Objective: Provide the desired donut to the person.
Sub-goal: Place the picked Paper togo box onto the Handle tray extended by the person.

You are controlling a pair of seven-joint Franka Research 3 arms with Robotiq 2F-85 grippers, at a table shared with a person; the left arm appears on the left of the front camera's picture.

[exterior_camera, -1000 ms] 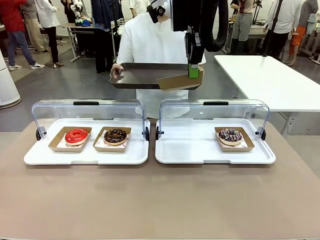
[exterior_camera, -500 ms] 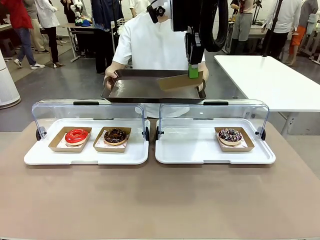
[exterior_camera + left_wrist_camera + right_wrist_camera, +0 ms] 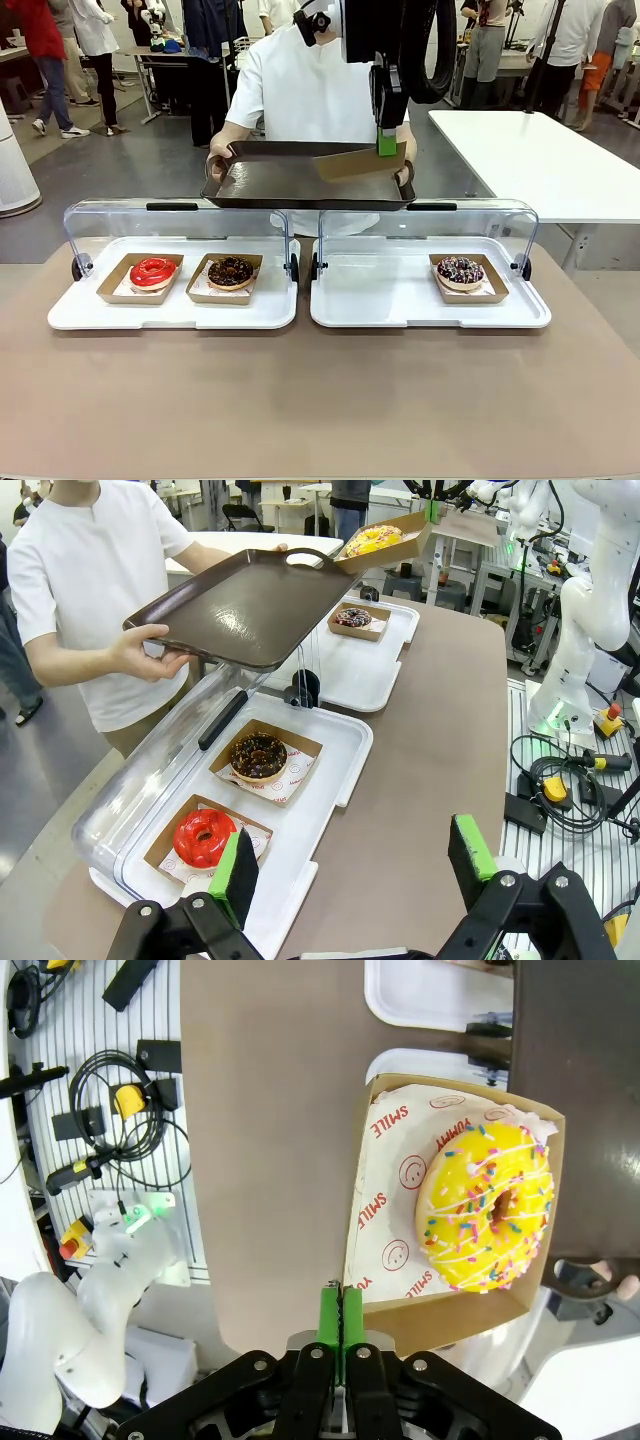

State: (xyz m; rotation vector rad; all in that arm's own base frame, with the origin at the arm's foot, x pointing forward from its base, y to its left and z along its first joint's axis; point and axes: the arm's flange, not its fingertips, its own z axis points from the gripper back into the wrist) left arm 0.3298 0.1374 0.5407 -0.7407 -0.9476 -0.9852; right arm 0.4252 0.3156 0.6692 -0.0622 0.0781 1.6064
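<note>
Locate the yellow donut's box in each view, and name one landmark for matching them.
Front view: box upper centre, pinched by the right hand, overlapping the tray's right part.
Left wrist view: box top centre, at the tray's far corner.
Right wrist view: box right of centre, yellow donut inside.
Shared landmark: the person's dark tray.

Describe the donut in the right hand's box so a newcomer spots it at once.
Find the dark tray the person holds out above the lidded white display trays. At its edge the right hand pinches a cardboard box in the air, with the donut inside. It alone has yellow glaze with coloured sprinkles; the red donut and the chocolate ones lie in the trays below.
</note>
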